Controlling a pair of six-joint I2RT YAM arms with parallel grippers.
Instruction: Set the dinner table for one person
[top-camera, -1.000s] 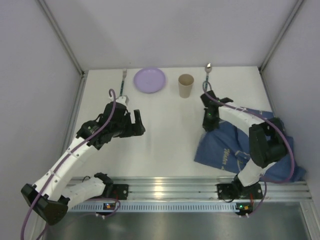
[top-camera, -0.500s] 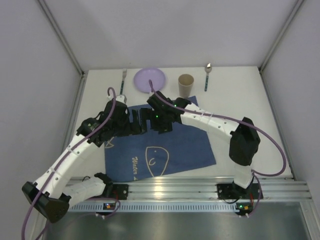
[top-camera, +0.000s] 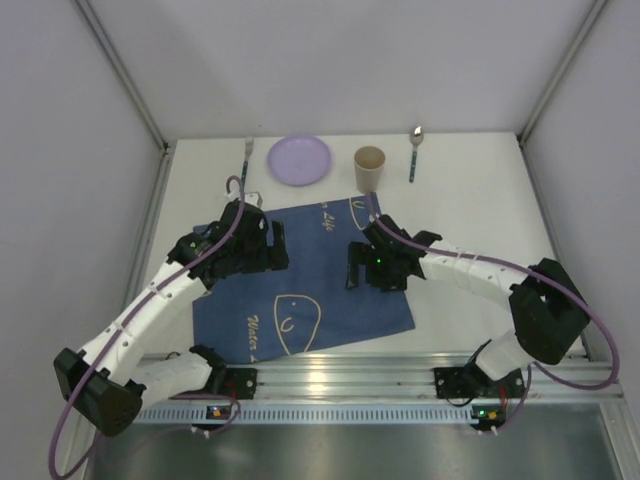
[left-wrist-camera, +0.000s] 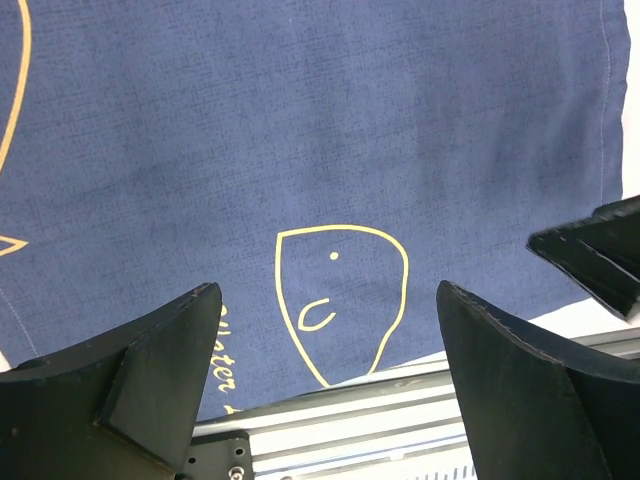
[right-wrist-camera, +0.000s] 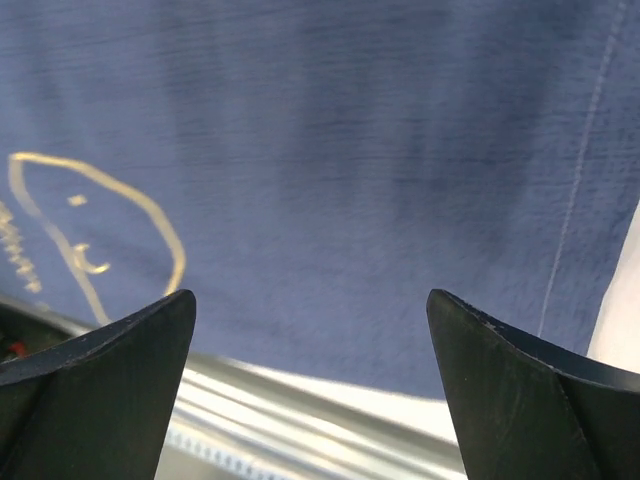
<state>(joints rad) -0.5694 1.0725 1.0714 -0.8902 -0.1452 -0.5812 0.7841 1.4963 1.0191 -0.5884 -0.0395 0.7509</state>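
Note:
On the white dinner table (top-camera: 470, 210) a dark blue placemat (top-camera: 300, 290) with pale line drawings lies spread flat in the middle. My left gripper (top-camera: 274, 248) hovers open over its far left part. Its jaws stand wide, with only the cloth (left-wrist-camera: 320, 130) beneath the gripper (left-wrist-camera: 330, 300). My right gripper (top-camera: 354, 270) is open above the mat's right half. Nothing sits between its fingers (right-wrist-camera: 110, 370), and the blue fabric (right-wrist-camera: 350, 150) fills that view. Along the table's far edge are a fork (top-camera: 246, 160), a purple plate (top-camera: 299, 160), a paper cup (top-camera: 370, 169) and a spoon (top-camera: 414, 152).
A silver metal rail (top-camera: 340, 375) runs along the near edge, close to the mat's front hem, and shows in both wrist views (left-wrist-camera: 400, 420) (right-wrist-camera: 300, 420). White walls enclose the table on three sides. The right gripper's black fingertip (left-wrist-camera: 600, 260) pokes into the left wrist view.
The placemat, crumpled at the right a second ago, now lies spread flat in the middle. My right gripper has let go of it and drawn back to the right. The left arm shifted slightly.

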